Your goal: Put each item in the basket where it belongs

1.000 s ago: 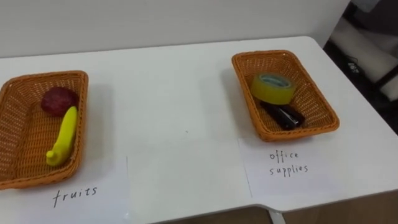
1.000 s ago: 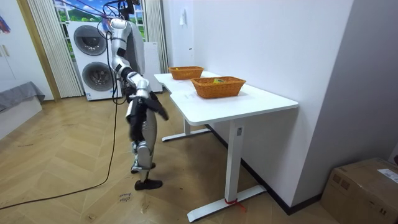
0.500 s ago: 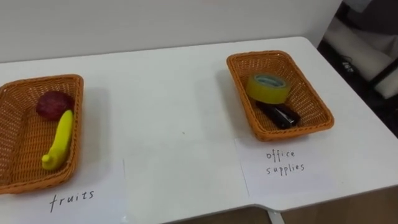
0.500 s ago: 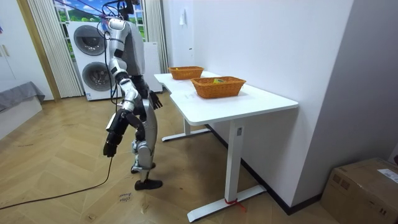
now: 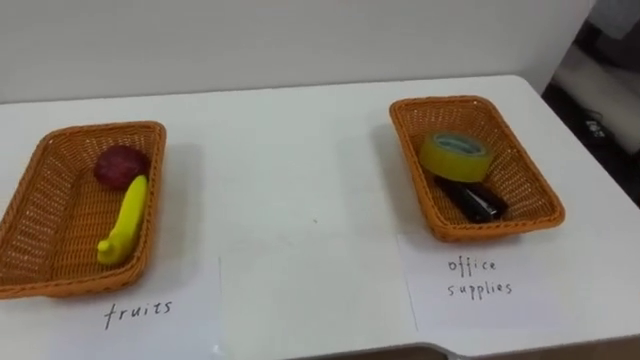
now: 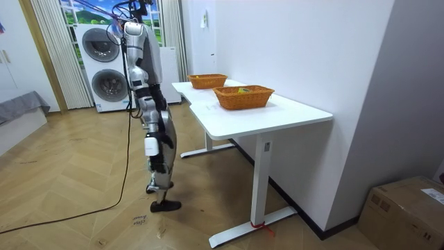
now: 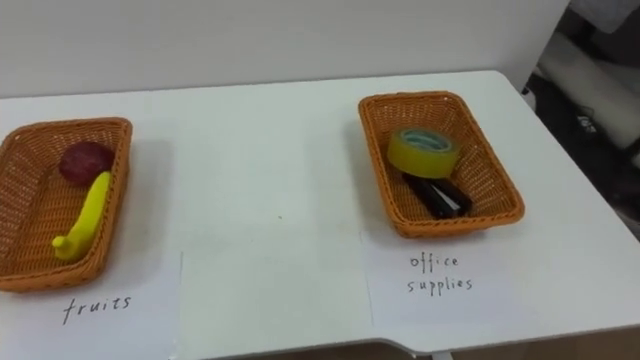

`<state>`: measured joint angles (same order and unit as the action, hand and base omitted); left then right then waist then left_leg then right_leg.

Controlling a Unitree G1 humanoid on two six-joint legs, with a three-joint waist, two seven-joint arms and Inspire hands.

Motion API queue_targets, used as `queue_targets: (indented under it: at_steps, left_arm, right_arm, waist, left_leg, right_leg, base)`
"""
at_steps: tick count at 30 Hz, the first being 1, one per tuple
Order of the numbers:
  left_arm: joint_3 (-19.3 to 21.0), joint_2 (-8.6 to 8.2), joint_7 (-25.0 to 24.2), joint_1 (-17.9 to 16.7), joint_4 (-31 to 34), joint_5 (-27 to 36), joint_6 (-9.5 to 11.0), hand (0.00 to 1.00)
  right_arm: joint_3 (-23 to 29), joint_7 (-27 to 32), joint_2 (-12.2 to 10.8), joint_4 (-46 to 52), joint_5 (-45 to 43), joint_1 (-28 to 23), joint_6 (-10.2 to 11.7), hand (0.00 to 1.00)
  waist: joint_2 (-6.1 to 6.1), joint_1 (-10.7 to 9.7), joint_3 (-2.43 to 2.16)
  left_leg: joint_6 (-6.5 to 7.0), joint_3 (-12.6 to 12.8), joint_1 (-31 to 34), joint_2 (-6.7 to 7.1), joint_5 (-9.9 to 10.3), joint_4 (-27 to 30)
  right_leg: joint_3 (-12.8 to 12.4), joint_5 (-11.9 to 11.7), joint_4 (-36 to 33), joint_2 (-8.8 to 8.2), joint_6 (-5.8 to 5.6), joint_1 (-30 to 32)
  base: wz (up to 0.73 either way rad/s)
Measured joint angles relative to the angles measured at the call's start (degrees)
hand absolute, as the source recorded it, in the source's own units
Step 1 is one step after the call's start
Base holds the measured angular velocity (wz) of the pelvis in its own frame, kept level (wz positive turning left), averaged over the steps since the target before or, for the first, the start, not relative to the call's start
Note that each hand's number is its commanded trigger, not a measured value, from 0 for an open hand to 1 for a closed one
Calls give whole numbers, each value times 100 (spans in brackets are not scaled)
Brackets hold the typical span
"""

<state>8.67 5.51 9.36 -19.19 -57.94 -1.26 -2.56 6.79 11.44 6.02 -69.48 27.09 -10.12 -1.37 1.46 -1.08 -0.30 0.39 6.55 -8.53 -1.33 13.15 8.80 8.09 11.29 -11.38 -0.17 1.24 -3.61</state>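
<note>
On the white table [image 5: 300,200] stand two wicker baskets. The left basket [image 5: 40,260] holds a yellow banana [image 5: 124,220] and a dark red fruit [image 5: 121,165]. In the right basket [image 5: 530,195] lie a yellow tape roll [image 5: 456,155] and a black oblong item [image 5: 478,200]. The room view has me standing upright at the table's long side, with the baskets [image 6: 243,97] in front of me. My right hand [image 6: 150,148] hangs down beside my thigh, well away from the table.
A paper label lies in front of each basket [image 5: 138,312] [image 5: 480,277]. The table's front edge [image 5: 420,350] is close below, and a wall runs behind the table. Washing machines [image 6: 104,62] stand behind me on the wooden floor.
The eye view has shifted, so both baskets sit further right in the picture. In the room view my arm, swung out behind me before, has dropped to my side.
</note>
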Motion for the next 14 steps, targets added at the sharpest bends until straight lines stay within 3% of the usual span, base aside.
queue_targets:
  at_steps: [6,14]
  left_arm:
    - [-174,-23,21,-14,-230,-95,-15,0]
    - [-220,-48,18,62,-254,-348,-126,0]
  right_arm:
    - [-723,-432,18,0,-469,175,17,0]
    - [-997,-800,75,-100,-516,256,133,0]
  waist:
    - [-61,278,34]
    - [-111,290,55]
  left_leg:
    - [3,-33,15,0,7,-1]
    - [-1,-65,53,-4,15,2]
  right_leg:
    - [-13,-38,84,31,-3,-36]
    - [1,-38,89,17,-2,-56]
  base:
    - [3]
    - [0]
